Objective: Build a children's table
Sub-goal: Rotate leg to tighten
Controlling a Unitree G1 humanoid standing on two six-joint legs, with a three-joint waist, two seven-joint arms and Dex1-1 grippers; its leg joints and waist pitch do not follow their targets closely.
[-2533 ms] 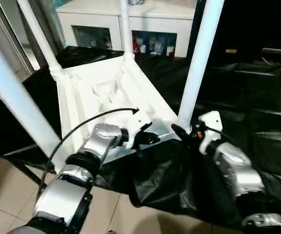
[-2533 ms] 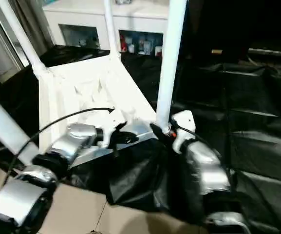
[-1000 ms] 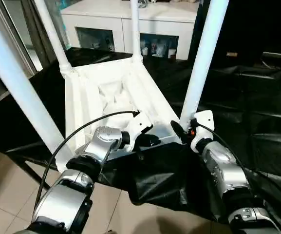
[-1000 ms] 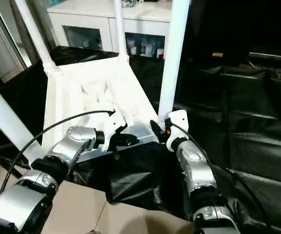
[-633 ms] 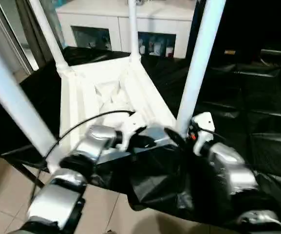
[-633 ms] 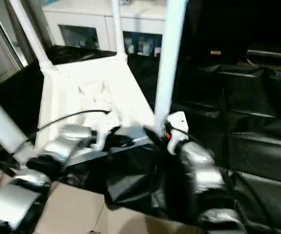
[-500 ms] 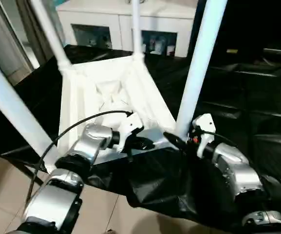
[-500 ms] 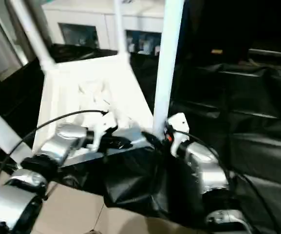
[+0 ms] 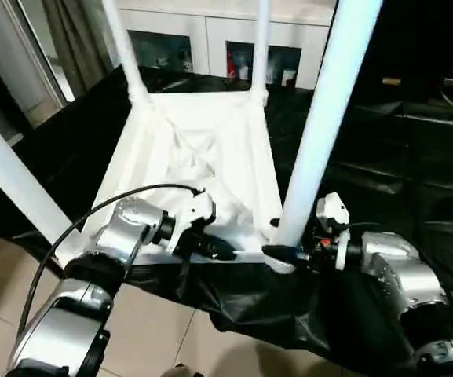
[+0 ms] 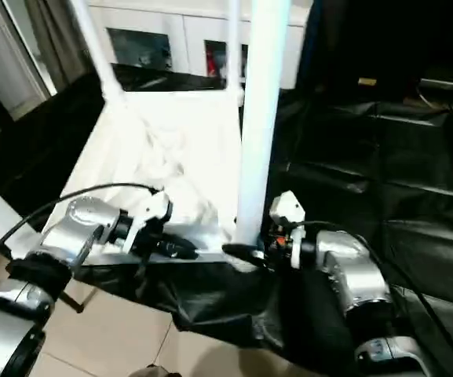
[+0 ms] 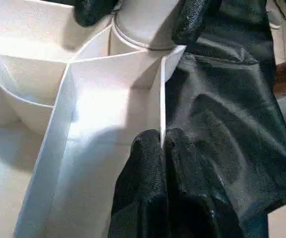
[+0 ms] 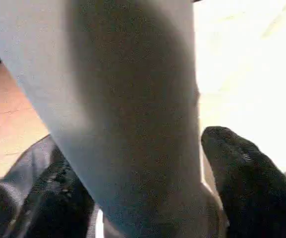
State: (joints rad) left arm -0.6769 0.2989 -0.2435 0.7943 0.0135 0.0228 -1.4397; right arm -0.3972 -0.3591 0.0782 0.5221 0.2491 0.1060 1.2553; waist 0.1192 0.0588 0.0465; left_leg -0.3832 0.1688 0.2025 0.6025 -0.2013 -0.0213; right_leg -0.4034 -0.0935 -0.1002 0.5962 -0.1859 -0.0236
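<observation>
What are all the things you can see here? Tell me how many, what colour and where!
Upside-down plastic children's table: one, white, on the black sheet, four round legs pointing up.
Crinkly plastic sheet: one, black, spread under the table and off to the right.
Cabinet with glass doors: one, white, at the back.
Tiled floor: beige, at the front.
Left hand: one, black fingers, shut on the table's near rim.
Right hand: one, black fingers, either side of the near right leg's base.

The table (image 9: 210, 157) looks like smooth white plastic. It rests on glossy, crinkled black sheeting (image 9: 399, 157). The forearms (image 9: 124, 236) are shiny silver metal.
</observation>
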